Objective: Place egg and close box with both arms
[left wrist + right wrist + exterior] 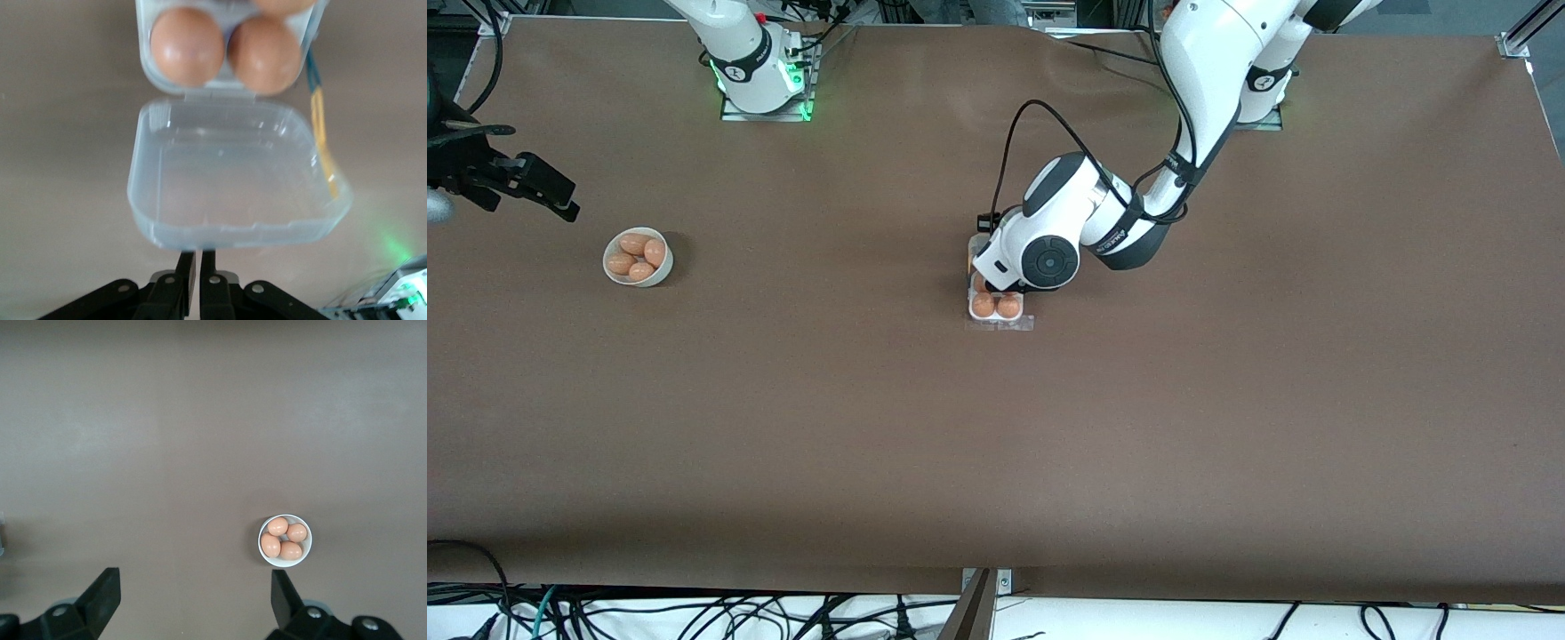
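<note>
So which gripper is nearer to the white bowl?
Right. The right gripper, open and empty, hangs near the bowl; the left gripper, shut, is at the box mid-table.

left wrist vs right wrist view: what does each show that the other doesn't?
Only the left wrist view: the box with eggs in its tray, its clear lid hinged open and lifted off the table, and the left gripper shut at the lid's free edge.

Only the right wrist view: the white bowl holding four eggs, seen from high above, and the right gripper open and holding nothing.

Both: the brown table, and each arm's own black gripper fingers at the frame edge.
</note>
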You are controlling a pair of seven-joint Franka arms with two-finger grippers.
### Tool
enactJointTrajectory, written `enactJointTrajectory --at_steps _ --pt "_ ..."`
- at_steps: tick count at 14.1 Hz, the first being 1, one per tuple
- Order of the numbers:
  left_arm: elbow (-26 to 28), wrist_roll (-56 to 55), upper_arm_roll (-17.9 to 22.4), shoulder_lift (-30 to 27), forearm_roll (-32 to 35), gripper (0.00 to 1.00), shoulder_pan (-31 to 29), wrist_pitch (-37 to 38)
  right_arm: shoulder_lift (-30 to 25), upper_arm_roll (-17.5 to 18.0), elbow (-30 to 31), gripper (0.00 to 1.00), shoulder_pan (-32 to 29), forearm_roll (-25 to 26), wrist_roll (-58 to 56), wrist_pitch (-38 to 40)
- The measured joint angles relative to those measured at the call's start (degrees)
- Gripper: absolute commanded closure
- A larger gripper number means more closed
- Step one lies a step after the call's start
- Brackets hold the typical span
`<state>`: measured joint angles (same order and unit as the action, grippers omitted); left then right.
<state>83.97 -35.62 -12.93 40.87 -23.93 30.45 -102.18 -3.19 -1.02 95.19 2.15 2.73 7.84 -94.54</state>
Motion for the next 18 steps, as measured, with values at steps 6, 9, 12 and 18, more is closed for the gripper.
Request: enactJointTrajectory --at_steps 6,9,12,18 --pt "-0.66 -0.02 2.95 0.05 0.15 0.87 0.0 -5.44 0.26 0.2 0.02 0.0 0.0 -0.01 0.04 0.19" --pt "-3.78 0.04 6.62 0.02 0.18 0.59 -0.32 -5.64 0.45 0.2 0.03 0.0 -0.02 -0.04 0.16 0.19" --pt "-8.63 0.01 9.96 -0.39 2.26 0.0 -0.36 -5.59 0.54 0.21 0.02 0.0 -0.32 -0.89 0.34 0.19" --pt "-13.19 -0.03 13.54 -6.35 24.77 0.0 -1.82 5.26 0.62 0.31 0.03 0.0 -1.18 -1.58 0.37 0.19"
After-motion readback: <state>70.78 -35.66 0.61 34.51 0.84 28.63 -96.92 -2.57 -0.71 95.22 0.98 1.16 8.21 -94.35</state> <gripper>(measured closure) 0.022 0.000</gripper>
